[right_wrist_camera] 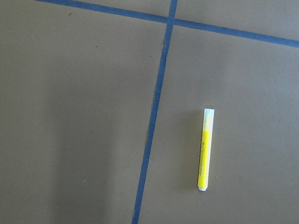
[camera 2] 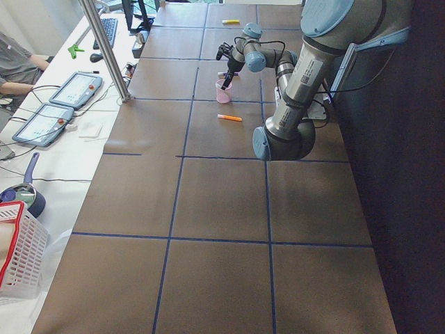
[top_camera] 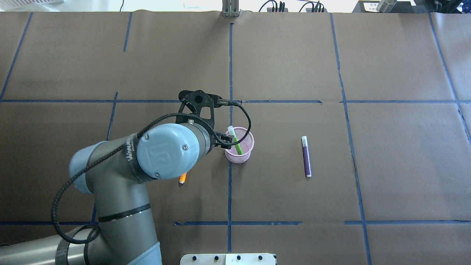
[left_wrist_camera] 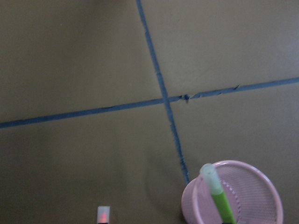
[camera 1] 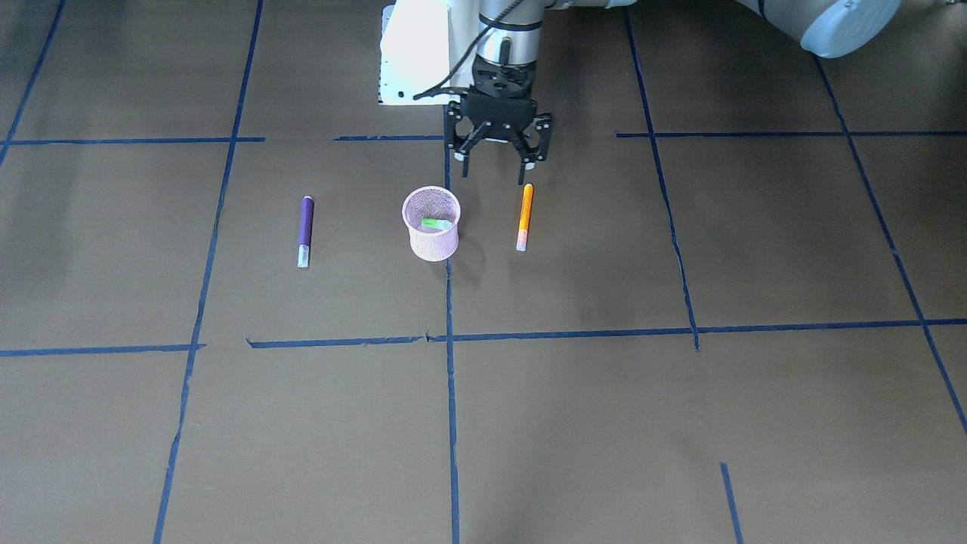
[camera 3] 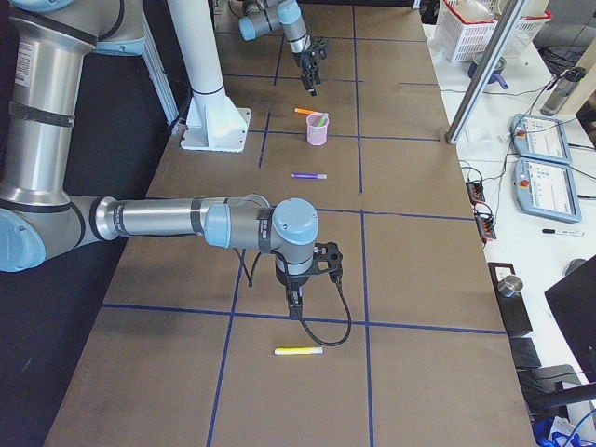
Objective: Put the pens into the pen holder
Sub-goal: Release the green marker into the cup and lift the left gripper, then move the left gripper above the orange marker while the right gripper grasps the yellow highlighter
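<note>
The pink mesh pen holder (camera 1: 431, 236) stands near the table's middle, and it also shows in the overhead view (top_camera: 239, 156). The green pen (camera 1: 437, 224) leans inside it. The orange pen (camera 1: 524, 216) lies flat beside the holder. The purple pen (camera 1: 305, 230) lies flat on the holder's other side. My left gripper (camera 1: 492, 175) hangs open and empty above the table, behind the gap between holder and orange pen. The left wrist view shows the holder (left_wrist_camera: 261, 186), the green pen (left_wrist_camera: 217, 196) and the orange pen's cap (left_wrist_camera: 103, 214). My right gripper (camera 3: 296, 303) shows only in the exterior right view; it is open.
A yellow pen (right_wrist_camera: 205, 149) (camera 3: 298, 351) lies flat below the right wrist, far from the holder. The white robot base (camera 1: 412, 53) stands behind the left gripper. Blue tape lines cross the brown table. Operator desks with tablets (camera 3: 540, 140) run along the far side.
</note>
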You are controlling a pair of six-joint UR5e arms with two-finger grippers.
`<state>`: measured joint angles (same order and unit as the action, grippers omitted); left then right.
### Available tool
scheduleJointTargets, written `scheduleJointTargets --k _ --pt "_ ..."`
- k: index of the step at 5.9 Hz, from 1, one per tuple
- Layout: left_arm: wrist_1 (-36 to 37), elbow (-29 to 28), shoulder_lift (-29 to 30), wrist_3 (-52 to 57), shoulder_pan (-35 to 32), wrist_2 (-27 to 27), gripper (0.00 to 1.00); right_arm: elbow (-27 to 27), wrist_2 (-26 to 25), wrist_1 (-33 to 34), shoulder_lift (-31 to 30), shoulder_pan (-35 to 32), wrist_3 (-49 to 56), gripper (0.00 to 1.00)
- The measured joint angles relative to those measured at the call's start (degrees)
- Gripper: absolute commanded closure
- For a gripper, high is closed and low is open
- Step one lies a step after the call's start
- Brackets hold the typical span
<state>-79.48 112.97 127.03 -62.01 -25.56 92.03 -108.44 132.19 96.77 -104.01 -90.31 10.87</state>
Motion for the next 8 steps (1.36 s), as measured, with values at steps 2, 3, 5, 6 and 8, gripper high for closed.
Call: scheduleJointTargets --k 2,3,5,6,8 --pt "6.6 4.2 -4.0 7.9 -6.4 11.7 0.00 3.0 -0.2 -3.3 -0.1 0.0 -0.8 0.00" --pt "7.3 5.4 -5.0 8.9 -7.4 13.2 0.00 8.1 -0.2 -10.1 -0.1 0.1 -2.8 0.00" --pt "7.5 6.0 -5.4 9.2 -7.8 14.0 0.00 19.2 -0.4 -27.7 0.2 2.7 -12.0 0.03" --pt "7.5 6.0 -5.5 9.0 -7.8 14.0 0.00 23.4 -0.5 -31.9 1.0 4.8 -13.7 0.03" --pt "7.4 6.1 -5.5 8.8 -7.8 14.1 0.00 29.8 -0.5 -34.4 4.8 8.1 -15.0 0.05"
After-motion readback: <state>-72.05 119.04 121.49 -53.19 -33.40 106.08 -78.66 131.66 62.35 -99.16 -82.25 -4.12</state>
